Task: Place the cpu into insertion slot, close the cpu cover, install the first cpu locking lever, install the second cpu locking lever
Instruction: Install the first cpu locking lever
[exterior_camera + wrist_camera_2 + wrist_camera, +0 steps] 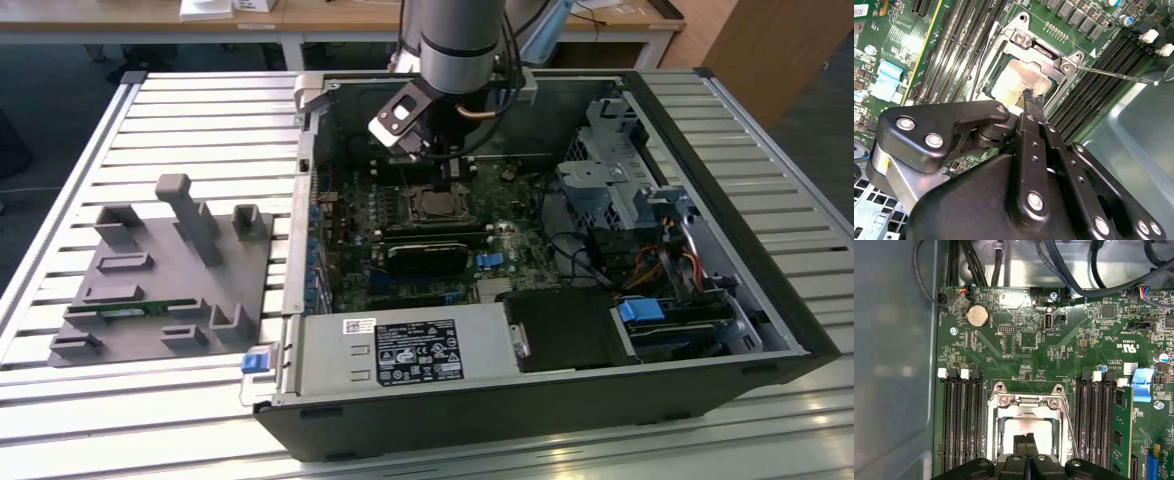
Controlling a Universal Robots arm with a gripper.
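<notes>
In the exterior view my gripper (451,172) hangs inside the open computer case, just above the insertion slot (434,204) on the green motherboard. Both wrist views show the silver cpu (1014,80) (1016,427) lying in the socket, framed by the cpu cover (1041,50) (1024,402), which lies down around it. My gripper (1030,96) (1025,440) is shut with nothing between its fingers, its tips at the chip's top through the cover's window. One thin wire lever (1114,74) (1070,427) stands out sideways from the socket. Along the opposite side runs a second lever (979,60).
Long black memory slots (961,420) flank the socket, with a green memory module (1121,430) on one side. The power supply box (400,350) sits at the case's front, and the drive cage (601,180) and cables are at the exterior view's right. A grey fixture (160,280) rests outside the case.
</notes>
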